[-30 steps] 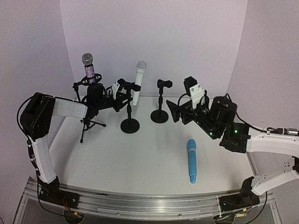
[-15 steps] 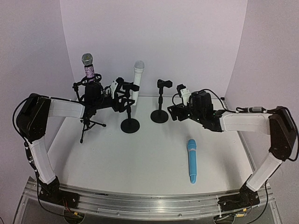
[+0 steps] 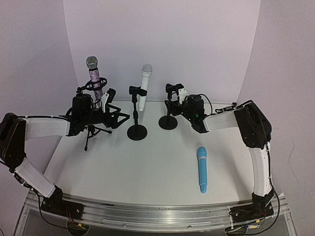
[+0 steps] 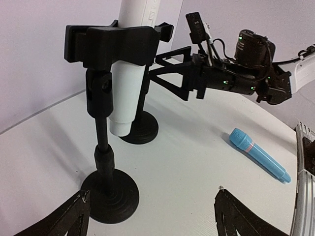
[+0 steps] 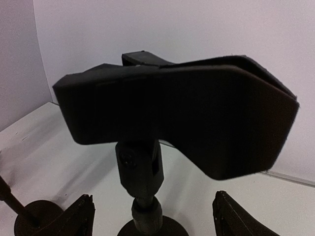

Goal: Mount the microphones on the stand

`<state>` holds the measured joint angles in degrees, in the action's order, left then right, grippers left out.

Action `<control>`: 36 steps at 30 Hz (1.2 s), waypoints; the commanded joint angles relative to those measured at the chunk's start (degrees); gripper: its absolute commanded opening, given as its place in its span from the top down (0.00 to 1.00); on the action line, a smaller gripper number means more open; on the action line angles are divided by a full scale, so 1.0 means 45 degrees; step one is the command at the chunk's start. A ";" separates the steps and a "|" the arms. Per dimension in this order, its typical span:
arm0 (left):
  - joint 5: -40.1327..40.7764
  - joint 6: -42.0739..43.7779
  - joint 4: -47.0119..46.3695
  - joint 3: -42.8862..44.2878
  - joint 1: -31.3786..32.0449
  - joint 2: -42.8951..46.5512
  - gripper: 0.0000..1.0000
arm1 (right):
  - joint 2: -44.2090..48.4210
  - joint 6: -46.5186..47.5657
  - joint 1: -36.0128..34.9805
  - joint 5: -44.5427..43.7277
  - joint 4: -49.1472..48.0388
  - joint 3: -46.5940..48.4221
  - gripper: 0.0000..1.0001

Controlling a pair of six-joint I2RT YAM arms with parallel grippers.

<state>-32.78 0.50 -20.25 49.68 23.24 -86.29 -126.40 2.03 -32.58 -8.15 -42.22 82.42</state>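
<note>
Blue microphone (image 3: 202, 169) is the only one not mounted. It lies flat on the table (image 3: 123, 167), right half, between my right base and the empty stand (image 3: 168, 122). Long axis runs roughly near-to-far, head toward the back wall, tail toward the near edge. White microphone (image 3: 144, 86) sits in the middle stand's clip (image 3: 138, 91), and the purple-glitter microphone (image 3: 94, 76) sits in the tripod stand (image 3: 92, 132), so I judge two of three done. My right gripper (image 3: 176, 101) is at the empty stand, just beside its clip. Its fingers are spread with the stand's post between them, and the wrist view shows the clip filling the frame. From there the blue mic lies back toward my base and a little to the right, well apart and lower. My left gripper (image 3: 123, 119) is spread and empty, raised beside the middle stand, and the blue mic lies across the table from it. Right arm is clearly nearer, so the pick should be its job. To grasp across the barrel the fingers need to straddle it side to side, square to that near-far axis. Empty clip's opening faces up, so the mic has to end up upright.
</note>
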 commanded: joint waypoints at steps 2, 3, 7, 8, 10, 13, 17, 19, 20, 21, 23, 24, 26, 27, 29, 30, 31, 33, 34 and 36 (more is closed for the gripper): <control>0.0033 -0.0259 -0.0007 -0.0784 -0.0027 0.1094 0.13 | -0.1209 -0.0061 -0.0045 -0.0513 -0.1502 0.1539 0.28; 0.0023 -0.0179 -0.0061 -0.0907 -0.0026 0.1229 0.13 | -0.1414 -0.0042 -0.0047 -0.0558 -0.1548 0.1781 0.30; -0.0041 -0.0169 -0.0276 -0.1326 -0.0024 0.1648 0.13 | -0.2175 -0.0097 -0.0056 -0.0639 -0.1644 0.2551 0.41; -0.0020 -0.0194 -0.0294 -0.1403 -0.0031 0.1731 0.13 | -0.2318 -0.0124 -0.0058 -0.0725 -0.1670 0.2682 0.45; 0.0029 -0.0198 -0.0357 -0.1533 -0.0016 0.1893 0.13 | -0.2494 -0.0138 -0.0050 -0.0895 -0.1762 0.2794 0.57; 0.0084 -0.0148 -0.0445 -0.1671 -0.0020 0.2178 0.12 | -0.2434 -0.0090 -0.0053 -0.0885 -0.1807 0.2598 0.76; -0.0013 -0.0131 -0.0479 -0.1746 -0.0023 0.2643 0.13 | -0.1687 0.0143 -0.0059 -0.0391 -0.1827 0.1776 1.00; -0.0035 -0.0131 -0.0467 -0.1791 -0.0024 0.2880 0.12 | -0.1013 0.0222 -0.0050 -0.0200 -0.1839 0.1110 1.00; -0.0041 -0.0131 -0.0433 -0.1817 -0.0009 0.3018 0.13 | -0.0588 0.0246 -0.0071 -0.0125 -0.1843 0.0713 1.00; -0.0042 -0.0131 -0.0384 -0.1852 -0.0026 0.3162 0.13 | -0.0082 0.0266 -0.0113 -0.0115 -0.1842 0.0288 1.00; 0.0011 -0.0131 -0.0195 -0.1962 -0.0025 0.3518 0.13 | 0.0897 0.0426 -0.0365 -0.0319 -0.1828 -0.0589 1.00; 0.0088 -0.0131 -0.0101 -0.2039 -0.0027 0.3696 0.13 | 0.1475 0.0541 -0.0558 -0.0509 -0.1825 -0.1174 1.00; 0.0295 -0.0149 0.0112 -0.2261 -0.0026 0.4041 0.13 | 0.2647 0.0884 -0.1124 -0.1138 -0.1799 -0.2308 1.00; 0.0346 -0.0155 0.0237 -0.2386 -0.0029 0.4240 0.13 | 0.3063 0.0989 -0.1538 -0.1574 -0.1789 -0.2882 1.00; 0.0239 -0.0131 0.0486 -0.2599 -0.0024 0.4567 0.13 | 0.4018 0.1069 -0.2627 -0.2436 -0.1777 -0.3822 1.00; 0.0057 -0.0131 0.0579 -0.2722 -0.0028 0.4744 0.14 | 0.4352 0.1045 -0.3121 -0.2876 -0.1788 -0.4279 1.00; -0.0145 0.0078 0.0652 -0.2856 -0.0019 0.4926 0.14 | 0.4611 0.1020 -0.3621 -0.3359 -0.1789 -0.4723 1.00; -0.0439 0.0128 0.0799 -0.3068 -0.0009 0.5251 0.14 | 0.5084 0.0625 -0.4840 -0.4187 -0.1905 -0.5377 1.00; -0.0597 0.0093 0.0867 -0.3165 -0.0002 0.5414 0.14 | 0.5236 0.0370 -0.5343 -0.4588 -0.2019 -0.5664 1.00; -0.0849 0.0039 0.0924 -0.3316 -0.0004 0.5731 0.15 | 0.5291 0.0005 -0.6192 -0.5273 -0.2502 -0.6003 1.00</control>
<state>-33.49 0.19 -17.42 36.01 23.24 -63.80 -106.53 5.18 -53.34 -23.08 -46.22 58.06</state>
